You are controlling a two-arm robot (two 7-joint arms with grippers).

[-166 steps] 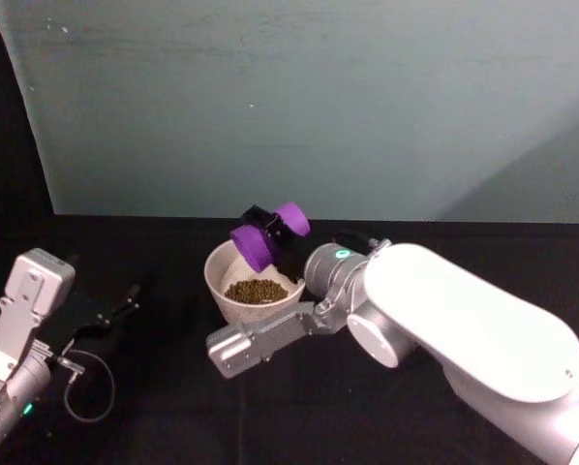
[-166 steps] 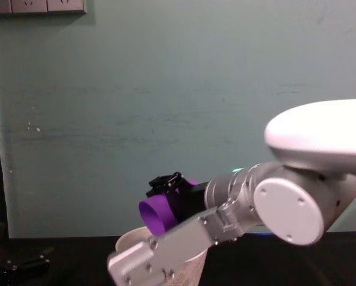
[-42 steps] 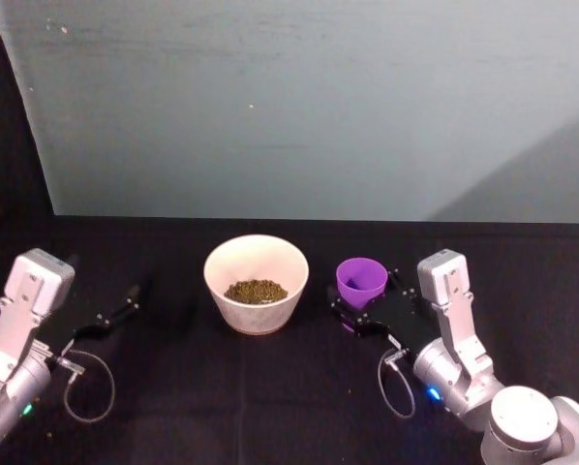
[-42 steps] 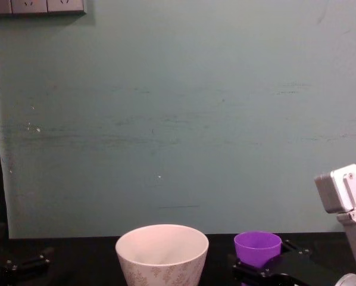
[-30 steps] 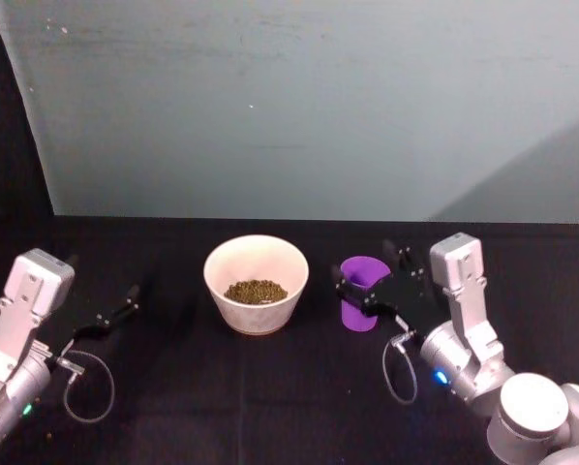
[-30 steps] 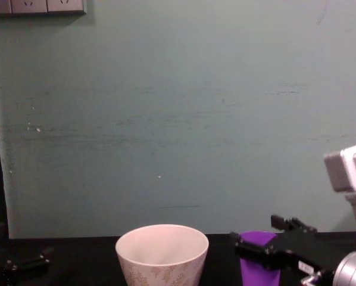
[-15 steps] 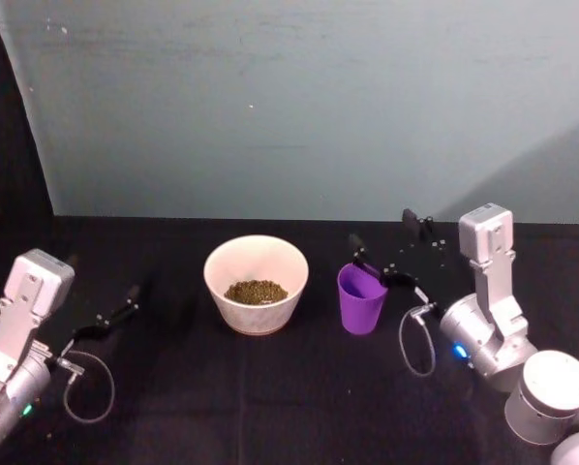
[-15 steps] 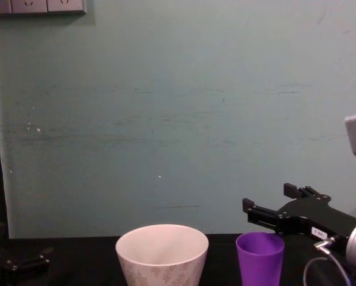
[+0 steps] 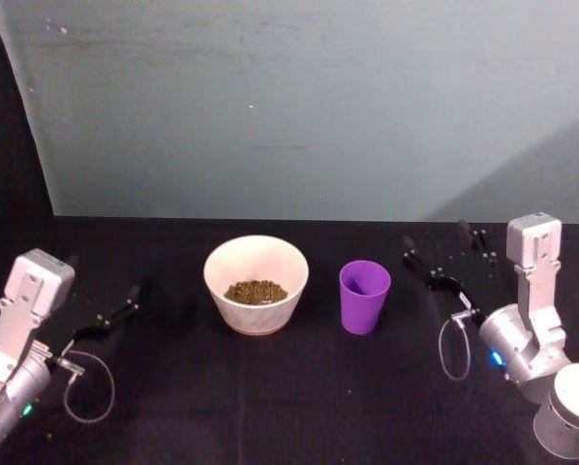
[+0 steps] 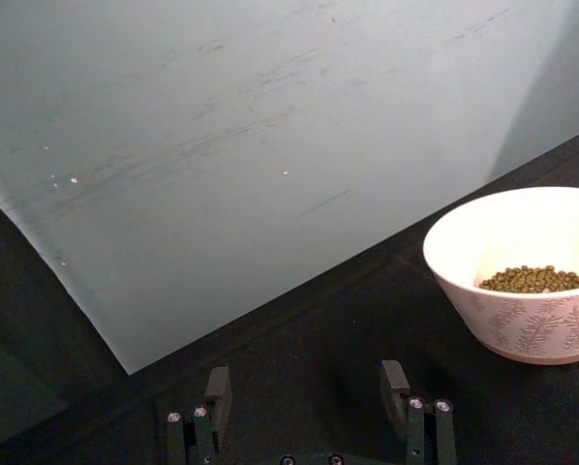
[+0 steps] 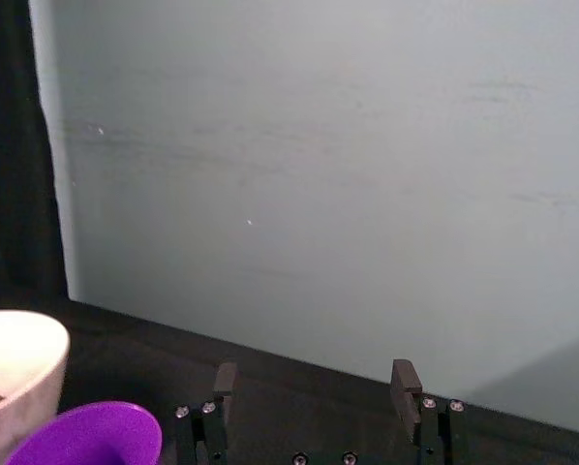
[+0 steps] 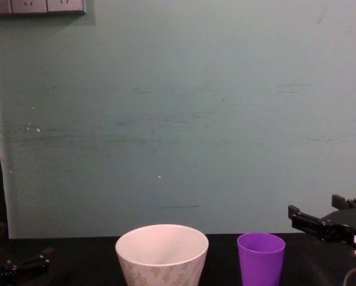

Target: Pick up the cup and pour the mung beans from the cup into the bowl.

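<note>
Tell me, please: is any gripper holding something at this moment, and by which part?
Nothing is held. The right gripper is open, apart from the upright cup. The left gripper is open too, parked away from the bowl.

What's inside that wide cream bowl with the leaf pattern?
A small heap of green-brown mung beans lies at the bottom of the cream leaf-patterned bowl. The beans cover the bowl's floor beneath them.

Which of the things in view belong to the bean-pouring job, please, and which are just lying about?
Part of the job:
- cup, upright on the table, right of the bowl
- bowl, mung beans inside
- right end effector, open, apart from the cup

Just there:
- left end effector, open, parked at the left
- black table
- wall sockets
</note>
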